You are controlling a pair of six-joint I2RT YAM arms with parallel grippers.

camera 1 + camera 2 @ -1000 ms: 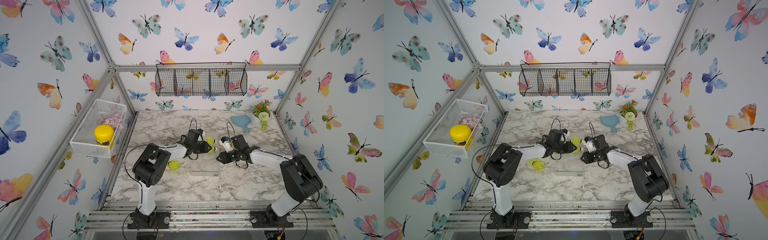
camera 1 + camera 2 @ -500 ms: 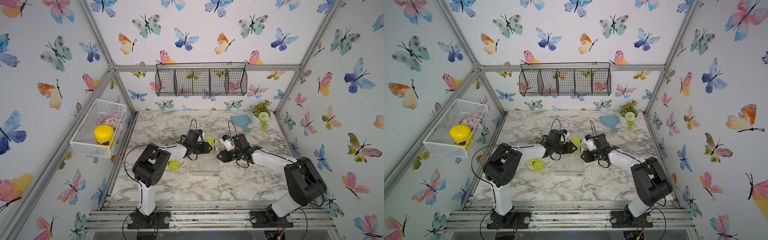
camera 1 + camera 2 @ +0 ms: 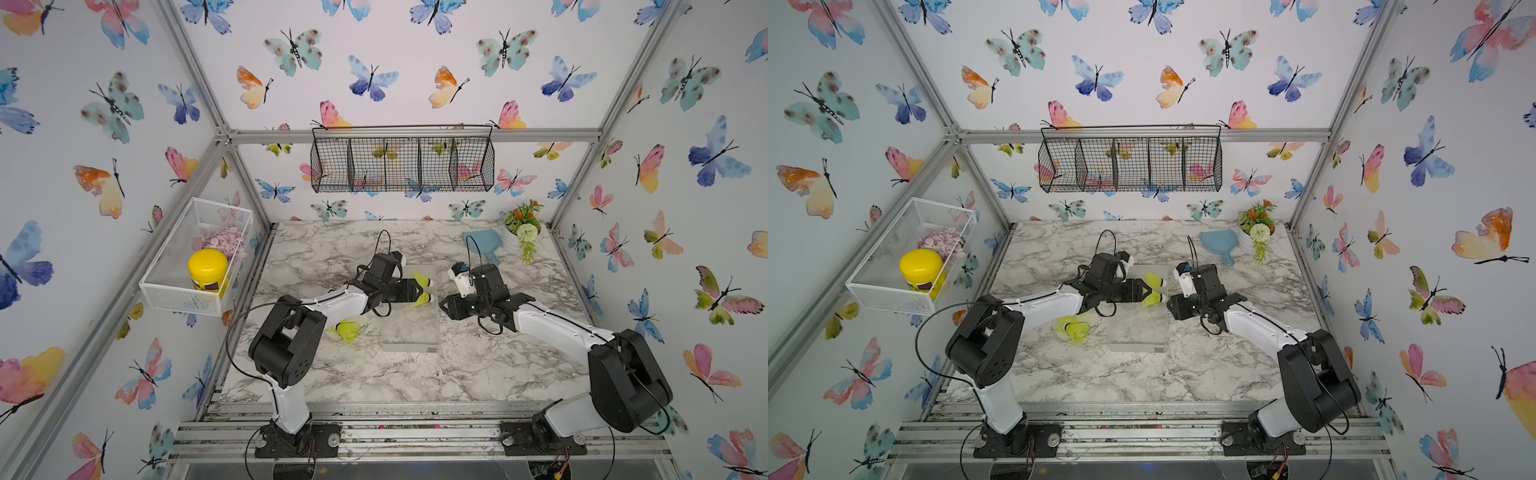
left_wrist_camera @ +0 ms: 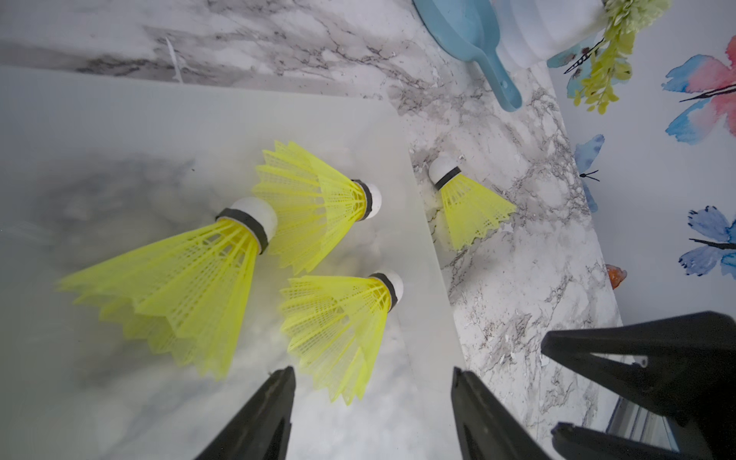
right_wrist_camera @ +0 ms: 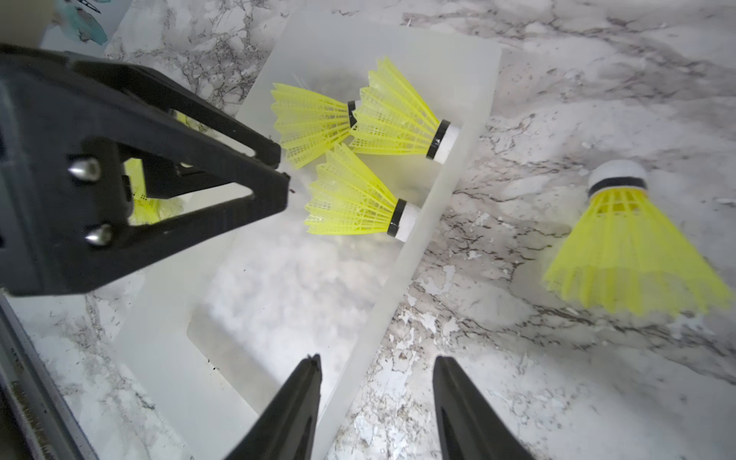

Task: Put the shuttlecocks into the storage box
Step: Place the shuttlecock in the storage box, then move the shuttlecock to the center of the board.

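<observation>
Marble table [image 3: 457, 374]: storage box [image 3: 411, 328], loose shuttlecocks [image 3: 348, 331], blue scoop [image 3: 482, 243], potted plant [image 3: 521, 232].

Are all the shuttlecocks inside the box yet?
No, some shuttlecocks lie on the table outside the box.

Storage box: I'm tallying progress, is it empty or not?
Not empty: the right wrist view shows three shuttlecocks inside the storage box.

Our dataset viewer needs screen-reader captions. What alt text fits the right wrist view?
Three neon yellow plastic shuttlecocks lie inside the frosted clear storage box; a fourth shuttlecock rests outside on the marble table. The right gripper is open and empty.
</observation>
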